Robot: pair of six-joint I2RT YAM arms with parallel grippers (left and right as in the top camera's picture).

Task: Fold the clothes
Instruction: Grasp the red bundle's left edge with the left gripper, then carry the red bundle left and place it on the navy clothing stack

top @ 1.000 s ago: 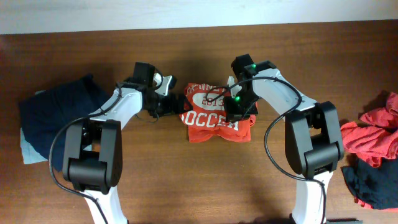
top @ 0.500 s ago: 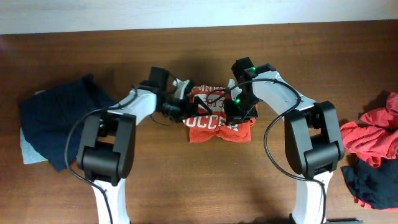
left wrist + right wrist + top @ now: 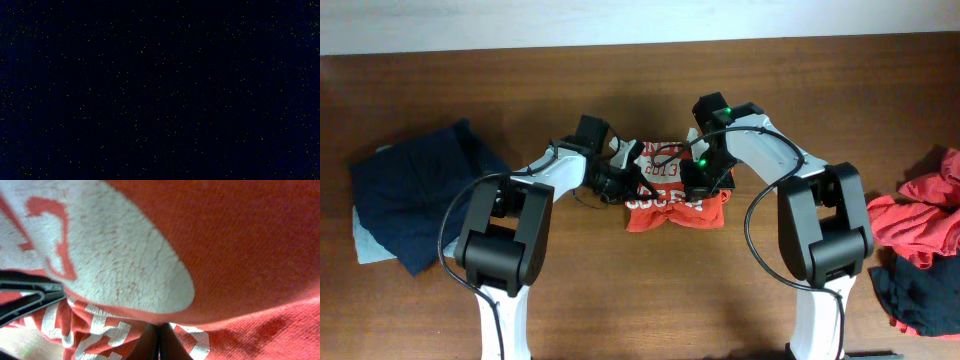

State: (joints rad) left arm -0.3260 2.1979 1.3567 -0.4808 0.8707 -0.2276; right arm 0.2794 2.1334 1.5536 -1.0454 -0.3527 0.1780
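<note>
An orange-red T-shirt (image 3: 672,205) with white lettering lies bunched at the table's middle. My right gripper (image 3: 698,180) sits on its upper right part. In the right wrist view the fingers (image 3: 160,330) are pressed together with their tips resting on the T-shirt (image 3: 225,240). The cloth fills that view. My left gripper (image 3: 620,182) is pushed against the shirt's left edge, its tips showing on top of its left part. The left wrist view is wholly dark and shows nothing.
A dark navy garment (image 3: 415,190) lies at the far left on a pale grey-green piece (image 3: 365,242). At the right edge sits a heap of red clothes (image 3: 925,215) with a dark piece (image 3: 920,295) below it. The wooden table (image 3: 650,300) ends at a white strip along the back.
My left gripper has travelled right from beside the shirt into its left edge. The shirt's left side has bunched up. The right arm has barely moved.
</note>
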